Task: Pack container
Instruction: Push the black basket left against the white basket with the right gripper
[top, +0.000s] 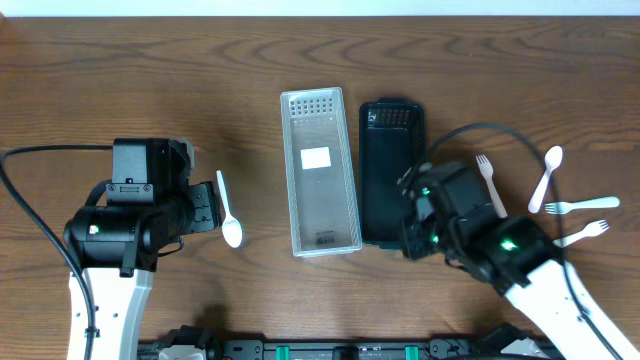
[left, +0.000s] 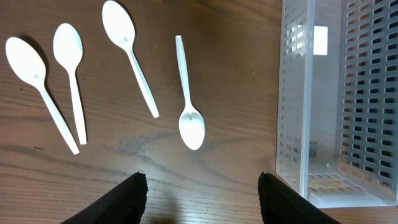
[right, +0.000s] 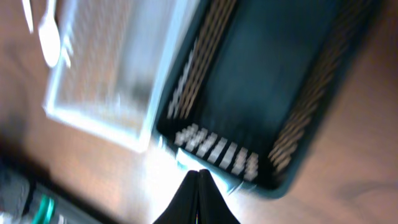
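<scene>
A clear perforated container stands at the table's middle with a black container beside it on the right. My left gripper is open and empty above the wood. A white spoon lies just ahead of it. Several more white spoons lie to its left, and the clear container is to its right. In the overhead view only one spoon shows beside the left arm. My right gripper is shut and empty at the near end of the black container. That view is blurred.
White forks and one white spoon lie on the table at the right, beyond the right arm. The clear container also shows in the right wrist view. Black cables run along both arms.
</scene>
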